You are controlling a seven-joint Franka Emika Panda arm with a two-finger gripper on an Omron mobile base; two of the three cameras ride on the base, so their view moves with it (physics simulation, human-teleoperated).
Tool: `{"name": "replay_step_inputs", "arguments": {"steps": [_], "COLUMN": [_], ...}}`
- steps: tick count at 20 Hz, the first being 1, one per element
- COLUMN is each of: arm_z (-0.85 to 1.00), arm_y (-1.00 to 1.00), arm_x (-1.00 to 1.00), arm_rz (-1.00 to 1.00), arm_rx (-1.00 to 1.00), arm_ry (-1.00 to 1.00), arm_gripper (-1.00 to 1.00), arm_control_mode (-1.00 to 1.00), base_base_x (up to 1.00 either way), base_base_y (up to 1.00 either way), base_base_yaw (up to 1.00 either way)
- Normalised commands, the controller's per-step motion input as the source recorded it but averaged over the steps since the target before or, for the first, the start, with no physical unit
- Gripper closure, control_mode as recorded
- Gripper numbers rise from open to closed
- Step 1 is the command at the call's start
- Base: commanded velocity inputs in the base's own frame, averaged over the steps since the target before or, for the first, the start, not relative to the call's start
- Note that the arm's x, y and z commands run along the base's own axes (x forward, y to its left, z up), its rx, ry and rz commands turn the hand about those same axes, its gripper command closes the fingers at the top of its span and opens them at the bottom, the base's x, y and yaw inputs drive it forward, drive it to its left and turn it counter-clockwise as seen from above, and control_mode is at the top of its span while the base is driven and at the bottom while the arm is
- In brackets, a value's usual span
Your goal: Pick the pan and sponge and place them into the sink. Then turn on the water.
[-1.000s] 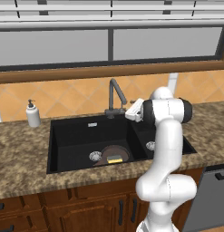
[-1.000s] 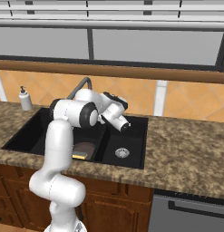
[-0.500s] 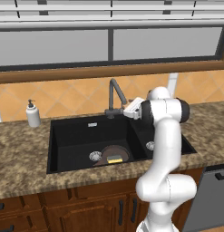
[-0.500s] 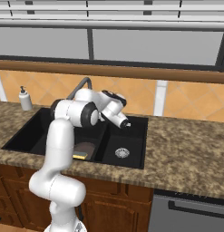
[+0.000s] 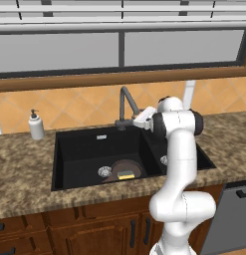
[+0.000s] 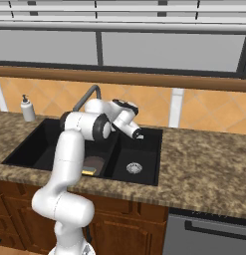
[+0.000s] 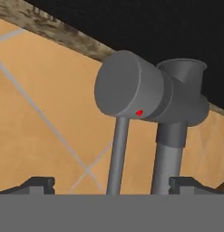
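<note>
Black sink (image 5: 84,149) holds the pan (image 5: 125,169) with the sponge (image 5: 126,175) in its large basin; hand (image 7: 111,183) wide open, empty, at the faucet (image 7: 149,97).

Hand (image 7: 111,183) level, fingers wide apart

text: none legible | labels/brands/numbers: none | marks: small red dot on the round handle body of the faucet (image 7: 145,102), a plain spot with no lettering
</note>
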Motion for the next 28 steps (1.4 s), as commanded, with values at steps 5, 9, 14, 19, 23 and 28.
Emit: {"name": "replay_step_inputs", "arguments": {"steps": [5, 9, 14, 19, 23, 28], "arm_z": [-0.22, -0.19, -0.07, 0.0, 0.0, 0.0], "arm_y": [0.0, 0.0, 0.0, 0.0, 0.01, 0.0], "arm_x": [0.31, 0.28, 0.23, 0.21, 0.17, 0.14], "arm_rz": [0.0, 0.0, 0.0, 0.0, -0.01, -0.02], "arm_rx": [0.0, 0.0, 0.0, 0.0, 0.0, 0.0], "arm_ry": [0.03, 0.02, 0.0, 0.0, 0.0, 0.0], "arm_gripper": [-1.0, -1.0, -1.0, -1.0, 1.0, 1.0], "arm_control_mode": [-1.0, -1.0, -1.0, -1.0, -1.0, -1.0], "base_base_x": [0.0, 0.0, 0.0, 0.0, 0.0, 0.0], "base_base_y": [0.0, 0.0, 0.0, 0.0, 0.0, 0.0], "base_base_yaw": [0.0, 0.0, 0.0, 0.0, 0.0, 0.0]}}
